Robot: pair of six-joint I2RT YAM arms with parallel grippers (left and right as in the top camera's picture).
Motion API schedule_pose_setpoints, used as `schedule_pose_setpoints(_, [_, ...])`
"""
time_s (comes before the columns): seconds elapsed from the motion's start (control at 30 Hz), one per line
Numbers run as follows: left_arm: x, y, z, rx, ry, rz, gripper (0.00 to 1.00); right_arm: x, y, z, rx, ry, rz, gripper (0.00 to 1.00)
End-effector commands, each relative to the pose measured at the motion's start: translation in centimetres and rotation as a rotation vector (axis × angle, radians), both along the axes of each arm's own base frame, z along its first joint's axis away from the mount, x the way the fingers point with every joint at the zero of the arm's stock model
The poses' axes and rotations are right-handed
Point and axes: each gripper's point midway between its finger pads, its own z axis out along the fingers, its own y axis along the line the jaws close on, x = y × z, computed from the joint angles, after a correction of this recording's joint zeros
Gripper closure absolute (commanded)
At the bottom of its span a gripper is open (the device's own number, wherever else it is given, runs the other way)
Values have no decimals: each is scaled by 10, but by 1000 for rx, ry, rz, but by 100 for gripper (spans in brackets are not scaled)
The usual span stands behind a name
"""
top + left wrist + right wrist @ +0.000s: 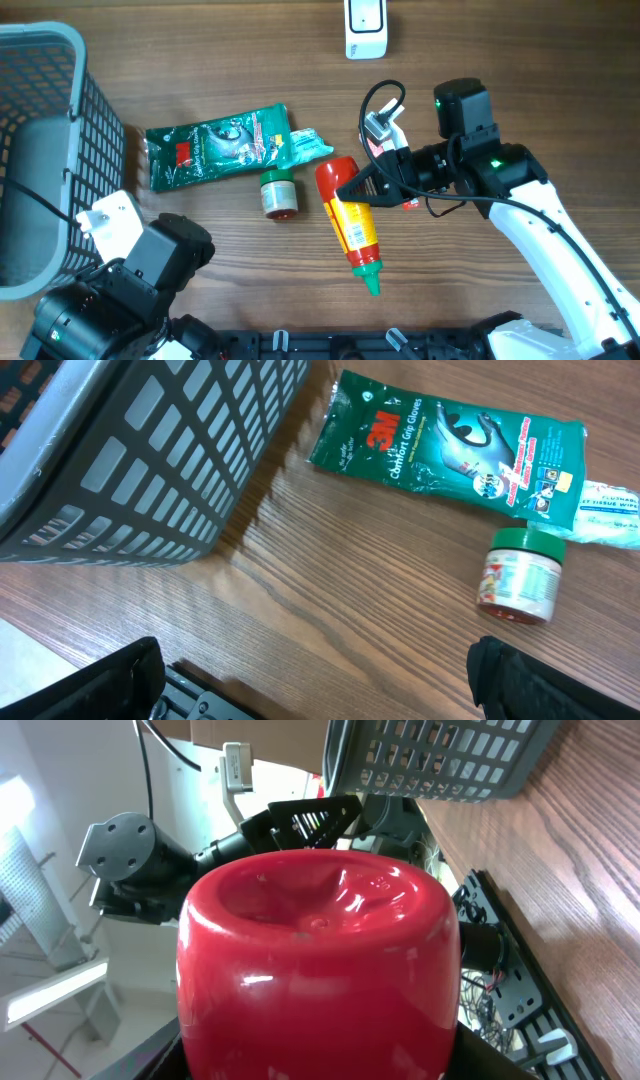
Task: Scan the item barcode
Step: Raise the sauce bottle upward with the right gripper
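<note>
Between the right gripper's (347,188) jaws lies the one sauce bottle (355,232), clamped at its red base. The left gripper (315,665) stands wide apart and holds nothing. Ahead of it are one jar (520,575) and one glove packet (450,445), with one basket (150,450) to its left. Only the overhead shows the single white scanner (366,28); the right wrist view shows just the bottle's base.

Your right arm (545,225) has a white link, black joints, green lights and a looping black cable. The right tool (348,188) is black. Your left arm (130,275) is black with a white plate.
</note>
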Motion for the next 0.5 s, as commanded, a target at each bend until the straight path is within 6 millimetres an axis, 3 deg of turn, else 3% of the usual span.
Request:
schedule_pose_setpoints(0.0, [0, 4, 1, 4, -13, 30, 0, -9, -2, 17, 58, -46, 39, 74])
schedule_pose_setpoints(0.13, [0, 4, 1, 4, -13, 30, 0, -5, -1, 13, 52, -108, 19, 73])
schedule_pose_setpoints(0.3, [0, 4, 1, 4, -13, 30, 0, 24, 2, -15, -107, -197, -134, 69])
schedule_pose_setpoints(0.47, [0, 4, 1, 4, -13, 30, 0, 39, 0, -27, -182, -250, -204, 71])
